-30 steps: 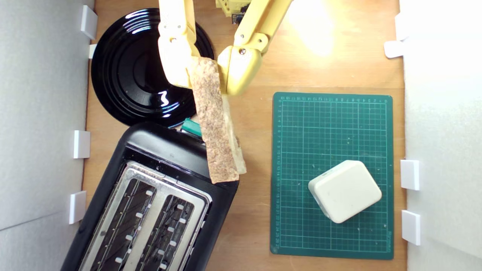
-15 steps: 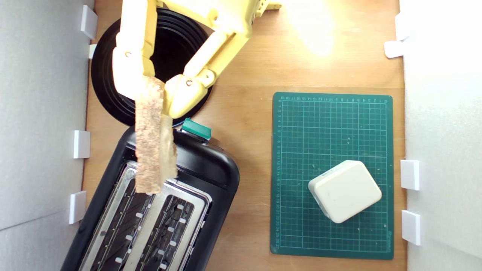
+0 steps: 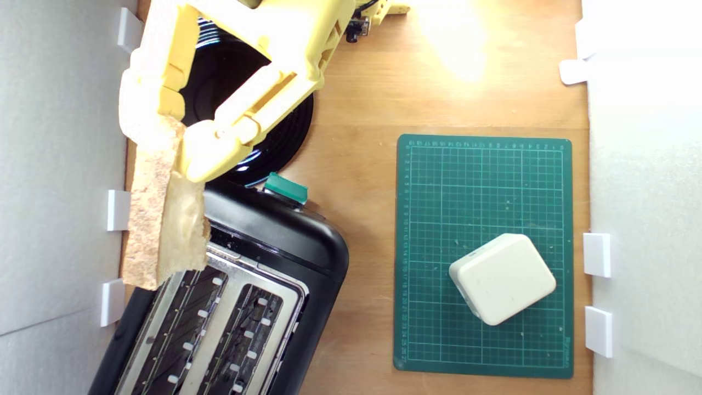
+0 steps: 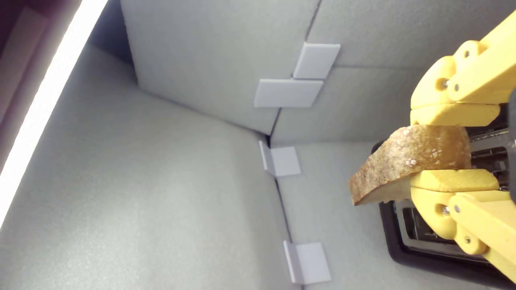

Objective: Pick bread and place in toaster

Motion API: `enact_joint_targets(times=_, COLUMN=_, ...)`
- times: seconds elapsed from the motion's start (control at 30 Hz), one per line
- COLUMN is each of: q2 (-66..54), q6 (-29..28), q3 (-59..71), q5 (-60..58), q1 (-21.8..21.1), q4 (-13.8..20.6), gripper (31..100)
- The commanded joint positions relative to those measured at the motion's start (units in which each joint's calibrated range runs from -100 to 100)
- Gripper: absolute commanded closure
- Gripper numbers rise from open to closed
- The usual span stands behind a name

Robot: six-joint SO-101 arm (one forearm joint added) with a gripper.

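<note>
bread is pinched between the two yellow jaws of the gripper, clamped at one end with the rest of the slice hanging out past the tips, held in the air; step in hand looks like the carry/align phase, pick done, insertion not done; slice sits over the toaster edge toward the exterior view's left, partly past the toaster's outer rim and over the grey foam wall, so not lined up with either slot; nearer slot lies just beyond the free end of the bread, second slot further out from the gripper; next move calls for shifting back toward the exterior view's right, turning the slice so its long edge runs along the slot, then lowering before letting go; bread looks like a wedge slice, speckled brown crust facing up, pale crumb face showing along one side, firm enough to stick out without drooping; in the wrist view bread is squeezed between upper and lower jaws, toaster below it, though whether the slice clears the rim is hard to tell from here; behind the gripper a black plate, teal lever just beside the jaws; well off to the side a green cutting mat with a cream block on it
</note>
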Motion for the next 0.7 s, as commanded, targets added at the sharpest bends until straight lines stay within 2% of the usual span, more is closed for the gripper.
enact_joint_targets(times=0.0, q2=1.6, q6=-1.0, q3=-2.7, q5=-2.5, q1=0.0, q4=0.7, gripper=71.7)
enact_joint_targets(times=0.67, q2=6.1, q6=-1.8, q3=-2.7, q5=-3.0, q1=1.3, q4=-0.1, gripper=71.7)
